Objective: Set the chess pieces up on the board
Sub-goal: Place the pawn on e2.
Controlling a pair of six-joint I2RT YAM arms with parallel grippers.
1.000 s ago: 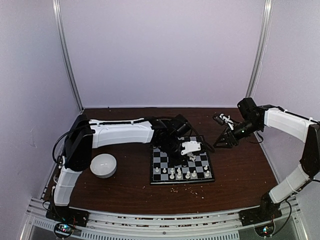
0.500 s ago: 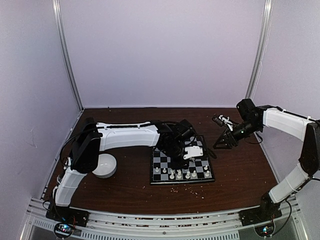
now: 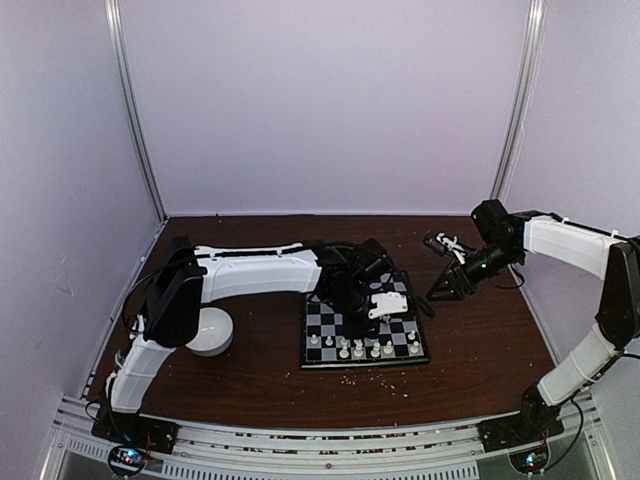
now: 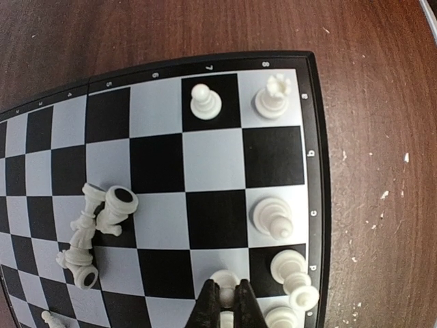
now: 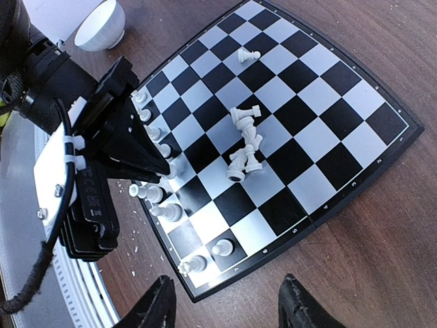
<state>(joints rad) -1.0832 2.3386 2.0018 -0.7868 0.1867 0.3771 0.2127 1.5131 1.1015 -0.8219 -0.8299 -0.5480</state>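
Note:
The board (image 3: 325,345) lies on the table; it also shows in the left wrist view (image 4: 160,164) and in the right wrist view (image 5: 321,89). White chess pieces stand along its near edge (image 3: 358,348), and a few lie toppled in a pile (image 4: 95,232) (image 5: 244,143). My left gripper (image 4: 225,301) is shut on a white pawn (image 4: 225,285) standing on a pale square in the second row. My right gripper (image 5: 222,301) is open and empty, above the table just off the board's right edge (image 3: 447,285).
A round white bowl (image 3: 207,330) stands left of the board, partly behind my left arm; it also shows in the right wrist view (image 5: 101,26). Pale crumbs (image 3: 375,378) are scattered on the table in front of the board.
My left arm has reached a little further over the board and to the right, and lowered. My right gripper has barely moved.

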